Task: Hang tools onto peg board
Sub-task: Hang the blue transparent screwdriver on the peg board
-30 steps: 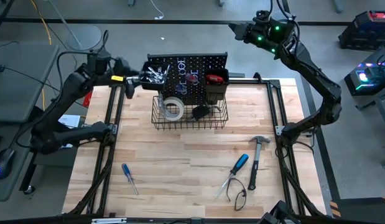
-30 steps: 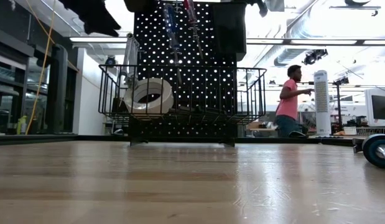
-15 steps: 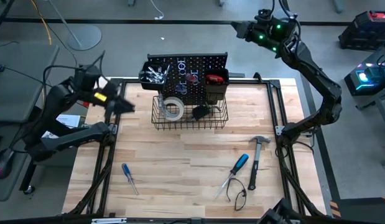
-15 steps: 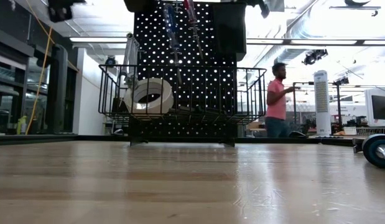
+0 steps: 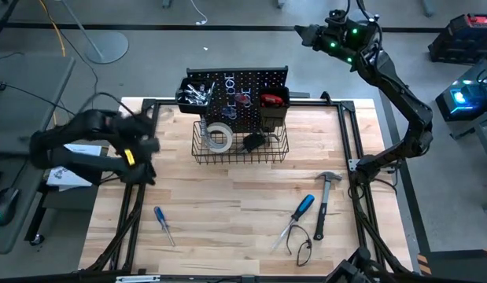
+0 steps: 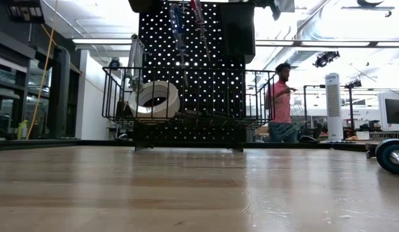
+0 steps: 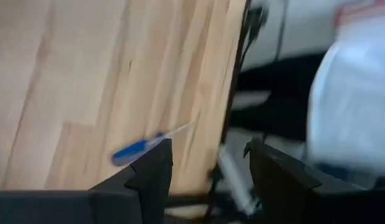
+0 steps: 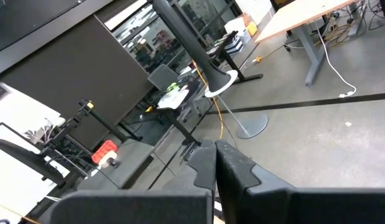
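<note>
Hovering over the table's left edge, the left gripper [image 7: 204,168] holds its fingers parted and empty above a blue-handled screwdriver [image 5: 164,225] lying on the wood. The peg board [image 5: 243,88] stands at the far side, its wire basket [image 5: 240,145] holding the white tape roll [image 5: 219,136]. A claw hammer [image 5: 323,200] lies right. The right gripper [image 8: 215,163] waits pinched shut beyond the table's far right corner.

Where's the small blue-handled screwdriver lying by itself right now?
In the high view the small blue-handled screwdriver lies flat on the pale wooden table, near its front-left corner, below the left gripper and well left of the black-handled claw hammer.
</note>
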Robot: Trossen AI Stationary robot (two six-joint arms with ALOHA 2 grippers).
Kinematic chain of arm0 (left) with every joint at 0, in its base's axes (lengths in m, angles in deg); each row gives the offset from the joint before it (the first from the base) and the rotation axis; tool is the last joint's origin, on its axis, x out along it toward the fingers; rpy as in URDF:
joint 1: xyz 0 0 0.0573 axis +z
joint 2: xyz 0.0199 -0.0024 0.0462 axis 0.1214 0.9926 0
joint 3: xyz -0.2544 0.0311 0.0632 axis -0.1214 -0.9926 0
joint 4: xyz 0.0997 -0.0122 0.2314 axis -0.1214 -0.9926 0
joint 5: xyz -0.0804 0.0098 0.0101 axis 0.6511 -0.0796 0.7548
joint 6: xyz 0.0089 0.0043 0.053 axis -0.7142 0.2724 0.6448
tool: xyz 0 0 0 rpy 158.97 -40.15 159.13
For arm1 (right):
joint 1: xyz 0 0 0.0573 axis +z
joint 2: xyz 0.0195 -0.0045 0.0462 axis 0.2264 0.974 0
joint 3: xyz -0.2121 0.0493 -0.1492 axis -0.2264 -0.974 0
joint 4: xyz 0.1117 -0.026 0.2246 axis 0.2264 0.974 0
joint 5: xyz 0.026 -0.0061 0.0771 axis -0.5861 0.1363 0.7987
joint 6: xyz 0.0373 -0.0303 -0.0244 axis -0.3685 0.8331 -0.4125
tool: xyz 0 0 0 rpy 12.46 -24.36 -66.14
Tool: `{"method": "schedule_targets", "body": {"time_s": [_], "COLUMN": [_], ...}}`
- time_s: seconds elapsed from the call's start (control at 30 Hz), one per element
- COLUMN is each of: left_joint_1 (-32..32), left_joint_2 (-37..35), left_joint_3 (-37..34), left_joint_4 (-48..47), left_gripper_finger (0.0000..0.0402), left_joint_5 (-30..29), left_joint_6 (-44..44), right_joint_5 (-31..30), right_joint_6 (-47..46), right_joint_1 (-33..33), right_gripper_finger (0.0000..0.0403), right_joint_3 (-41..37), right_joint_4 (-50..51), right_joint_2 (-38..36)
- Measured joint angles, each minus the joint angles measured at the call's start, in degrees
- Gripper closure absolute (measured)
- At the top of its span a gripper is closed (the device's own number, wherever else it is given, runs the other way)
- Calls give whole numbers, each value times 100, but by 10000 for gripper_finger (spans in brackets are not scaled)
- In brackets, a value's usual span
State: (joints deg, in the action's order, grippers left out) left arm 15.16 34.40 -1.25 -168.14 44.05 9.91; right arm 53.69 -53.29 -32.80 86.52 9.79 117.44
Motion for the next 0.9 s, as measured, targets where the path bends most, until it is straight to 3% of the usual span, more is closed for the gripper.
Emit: {"method": "schedule_targets", "body": {"time_s": [0.2,0.33,0.5,0.57,0.67,0.9], "left_joint_1": [-2303,-3903,-5571,-5961,-6284,-6460], "left_joint_2": [1026,1453,1813,2031,2357,2591], "left_joint_3": [-2,-2,-82,-302,-788,-1862], "left_joint_4": [292,484,1603,1759,1764,2542], "left_gripper_finger": [206,206,206,206,206,206], "left_joint_5": [-601,-912,-2854,-3219,-3209,-3425], "left_joint_6": [-136,-771,-1220,-1019,-1001,-905], "right_joint_5": [65,72,88,107,122,140], "right_joint_6": [104,163,252,252,247,112], "right_joint_1": [-26,-26,-26,-27,-70,-154], "right_gripper_finger": [402,402,402,402,402,402], "right_joint_3": [0,0,0,0,0,0], "right_joint_4": [-2,0,0,0,0,0], "right_joint_2": [0,0,0,0,0,0]}}
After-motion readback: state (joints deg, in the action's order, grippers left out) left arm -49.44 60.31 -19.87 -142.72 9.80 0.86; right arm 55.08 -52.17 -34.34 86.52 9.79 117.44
